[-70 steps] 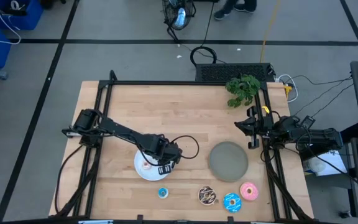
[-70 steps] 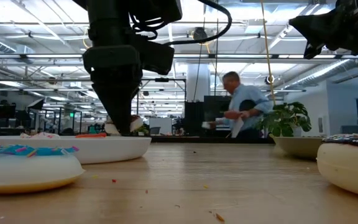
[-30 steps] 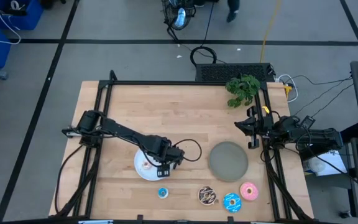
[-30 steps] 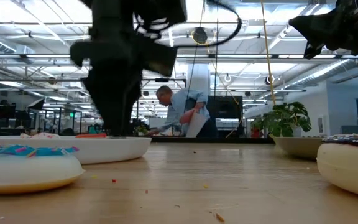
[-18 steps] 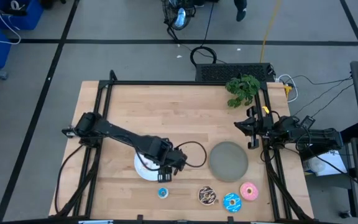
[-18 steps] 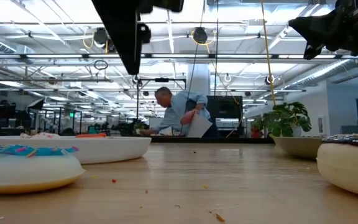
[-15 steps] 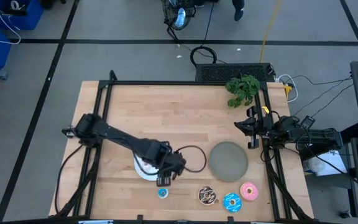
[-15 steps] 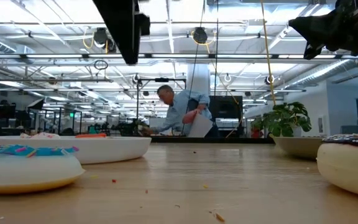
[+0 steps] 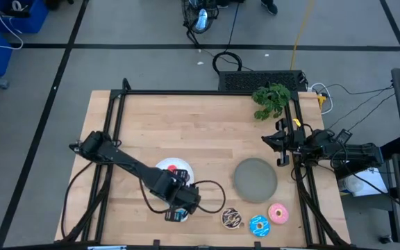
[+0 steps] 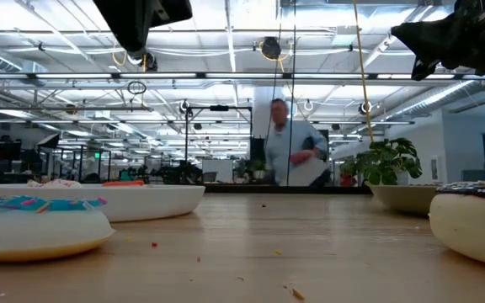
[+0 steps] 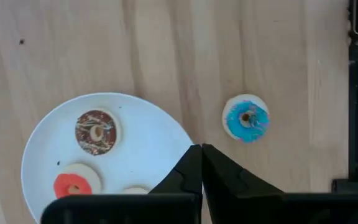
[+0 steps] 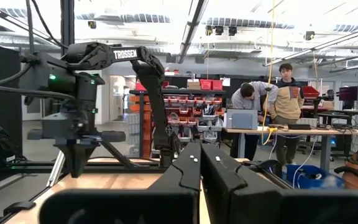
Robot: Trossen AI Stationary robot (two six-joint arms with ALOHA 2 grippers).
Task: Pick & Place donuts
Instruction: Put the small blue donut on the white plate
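1. The left gripper (image 11: 201,163) has left the white plate (image 9: 183,168) and swung toward the lower centre of the high view, where it now hangs over the tiny blue donut (image 11: 245,117). Its fingers (image 11: 188,171) are pressed together and hold nothing.
2. My reading: a drop on the plate is finished and the blue ring is the next pick. The fingers must spread before they descend.
3. Count on the white plate, from the left wrist view: three tiny rings, namely the brown donut (image 11: 96,130), the red donut (image 11: 73,185) and a pale one partly hidden by the fingers.
4. Count loose on the worktop (image 9: 207,125): four. These are the tiny blue one, plus the chocolate donut (image 9: 231,219), blue-iced donut (image 9: 259,226) and pink-iced donut (image 9: 278,213) along the lower right.
5. The grey plate (image 9: 255,178) carries nothing.
6. The right gripper (image 12: 200,163) waits at the right edge, fingers pressed together.
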